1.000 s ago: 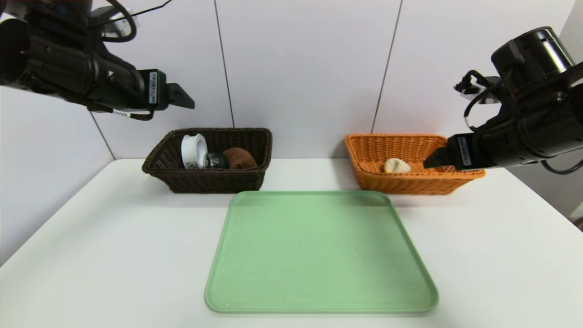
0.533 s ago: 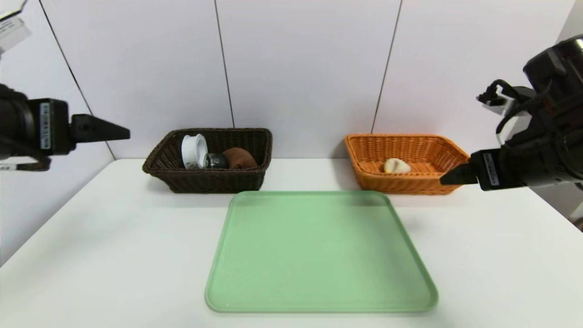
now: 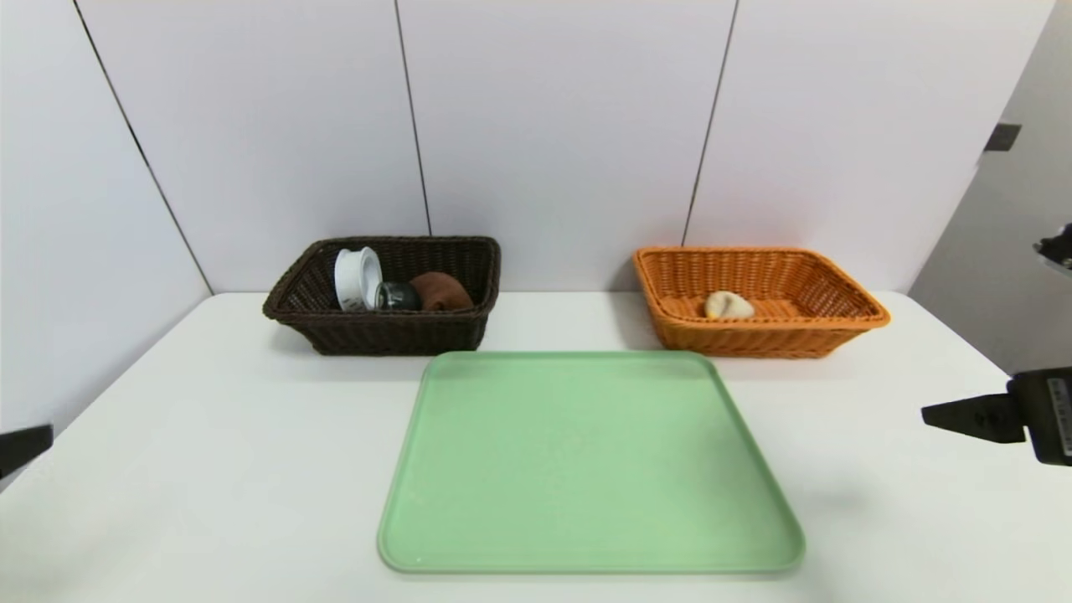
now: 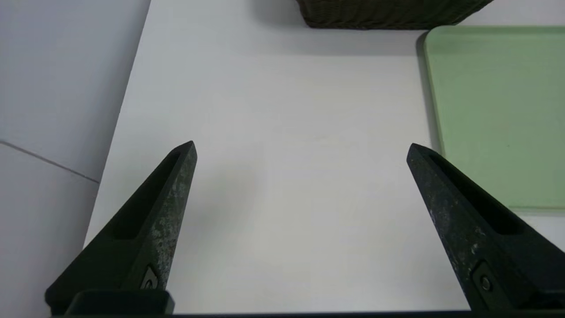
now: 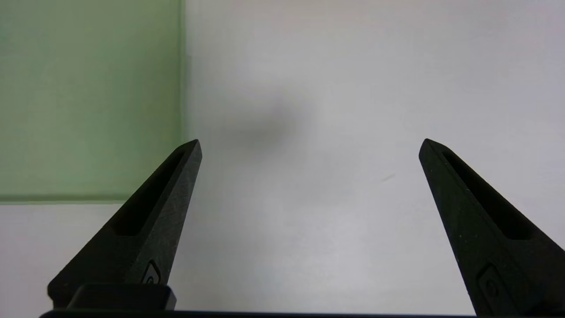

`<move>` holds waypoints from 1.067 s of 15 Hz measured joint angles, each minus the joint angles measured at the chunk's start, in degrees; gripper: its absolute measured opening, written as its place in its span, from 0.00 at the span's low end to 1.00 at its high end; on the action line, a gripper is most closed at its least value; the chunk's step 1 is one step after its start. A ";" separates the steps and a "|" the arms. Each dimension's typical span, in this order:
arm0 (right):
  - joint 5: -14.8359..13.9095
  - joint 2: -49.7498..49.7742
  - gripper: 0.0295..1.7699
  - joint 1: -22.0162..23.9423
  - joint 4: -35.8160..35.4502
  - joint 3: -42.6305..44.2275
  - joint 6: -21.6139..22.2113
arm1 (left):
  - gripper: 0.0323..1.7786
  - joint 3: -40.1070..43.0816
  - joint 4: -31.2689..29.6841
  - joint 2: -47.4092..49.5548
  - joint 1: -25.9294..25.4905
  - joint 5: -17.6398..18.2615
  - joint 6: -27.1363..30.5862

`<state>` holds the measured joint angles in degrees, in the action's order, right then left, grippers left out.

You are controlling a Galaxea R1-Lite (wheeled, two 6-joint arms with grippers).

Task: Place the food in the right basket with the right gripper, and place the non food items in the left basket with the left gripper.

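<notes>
The food (image 3: 729, 305) is seen in the orange basket (image 3: 837, 331) at the table's far right. The left gripper (image 4: 300, 150) and right gripper (image 5: 309, 145) are spread wide, empty. Little risk is judged.

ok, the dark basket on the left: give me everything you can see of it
The dark basket is dark brown wicker, rectangular, with sloping walls and a thick woven rim. It sits upright on the white table near the back wall, just behind the green tray's left corner, not touching it. Inside are a white roll standing on edge, a small dark jar and a brown rounded item, side by side.
</notes>
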<state>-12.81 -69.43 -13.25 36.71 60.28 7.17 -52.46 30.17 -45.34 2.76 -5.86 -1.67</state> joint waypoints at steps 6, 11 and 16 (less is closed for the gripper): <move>-1.44 15.07 0.96 7.83 -4.27 -9.92 0.05 | 0.95 10.73 3.23 14.88 -1.44 0.33 0.20; -2.17 32.24 0.96 9.31 -4.96 -19.21 -0.12 | 0.95 14.97 9.02 26.19 -1.68 0.33 0.96; -2.67 49.16 0.96 12.24 -5.12 -27.88 -1.13 | 0.95 17.76 10.37 35.08 -2.57 0.38 1.01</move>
<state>-15.48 -20.26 -1.01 31.59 32.40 6.03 -34.69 40.55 -10.25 0.18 -5.49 -0.66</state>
